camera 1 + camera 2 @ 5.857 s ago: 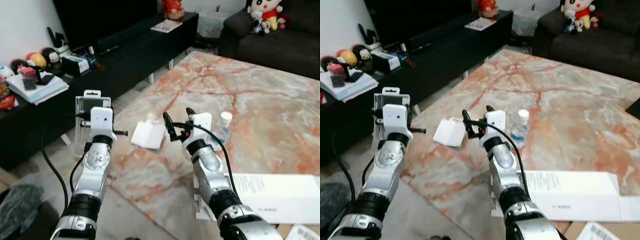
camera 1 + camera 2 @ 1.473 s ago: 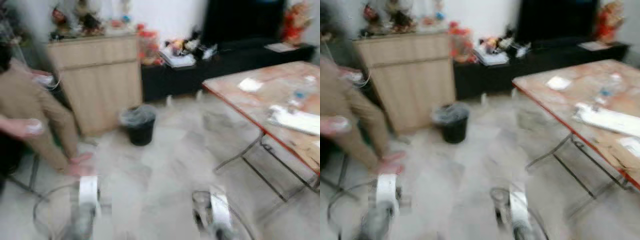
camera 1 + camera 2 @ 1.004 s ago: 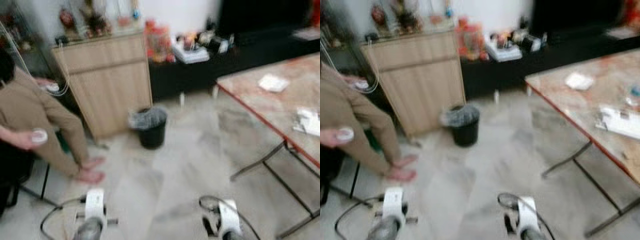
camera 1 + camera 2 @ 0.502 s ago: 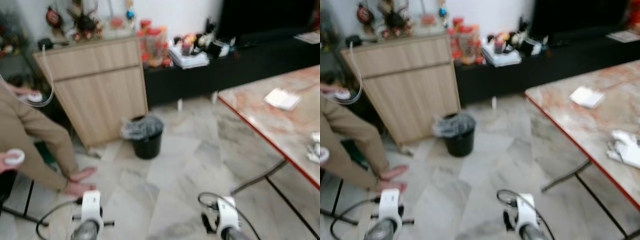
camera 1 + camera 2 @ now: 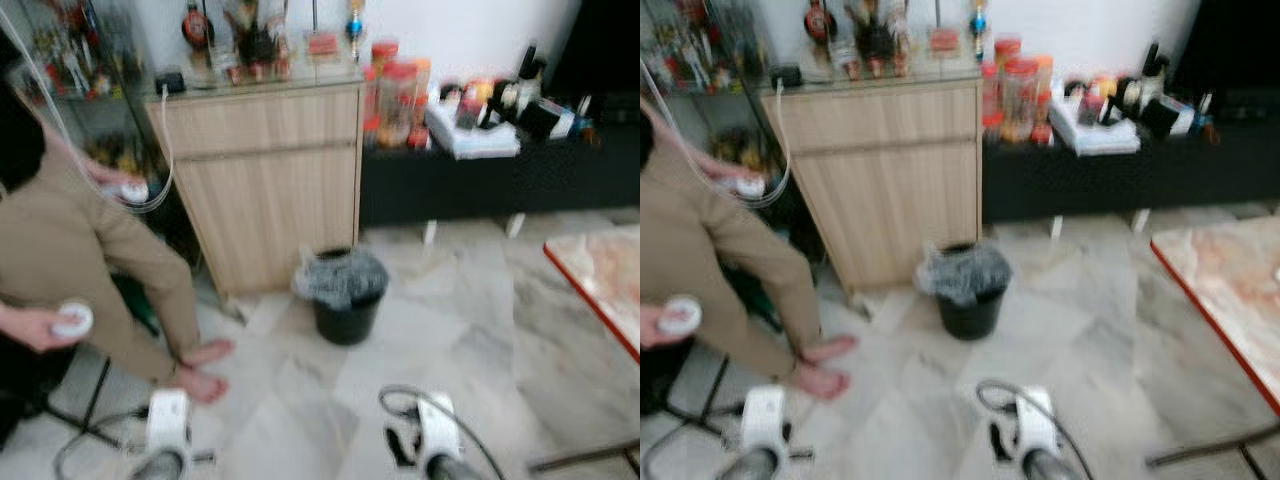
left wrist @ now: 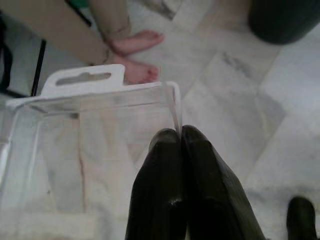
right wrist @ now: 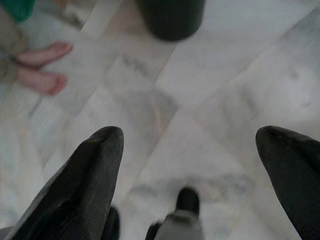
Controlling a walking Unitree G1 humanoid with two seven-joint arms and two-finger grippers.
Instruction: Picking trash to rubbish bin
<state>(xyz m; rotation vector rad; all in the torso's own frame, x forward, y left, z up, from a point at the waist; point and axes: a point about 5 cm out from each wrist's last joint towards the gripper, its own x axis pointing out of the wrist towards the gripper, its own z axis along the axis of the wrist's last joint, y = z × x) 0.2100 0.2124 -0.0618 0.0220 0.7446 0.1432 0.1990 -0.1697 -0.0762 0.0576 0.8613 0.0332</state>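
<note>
A black rubbish bin [image 5: 344, 298] with a grey liner stands on the tiled floor in front of a wooden cabinet [image 5: 263, 170]. In the left wrist view my left gripper [image 6: 180, 135] is shut on the edge of a clear plastic blister pack [image 6: 85, 145]. My left arm [image 5: 167, 432] shows low at the bottom of the left eye view. My right gripper [image 7: 190, 137] is open and empty above the tiles, with the bin [image 7: 171, 17] ahead of it. The right wrist [image 5: 432, 445] sits low near the bottom centre.
A person in beige [image 5: 70, 240] sits at the left, bare feet [image 5: 200, 368] on the floor close to my left arm. A black TV bench [image 5: 500, 170] runs along the right wall. The marble table's corner [image 5: 600, 290] juts in at the right.
The camera has swung left and come closer: the bin and cabinet have shifted toward the centre and grown, and most of the marble table has slid out at the right.
</note>
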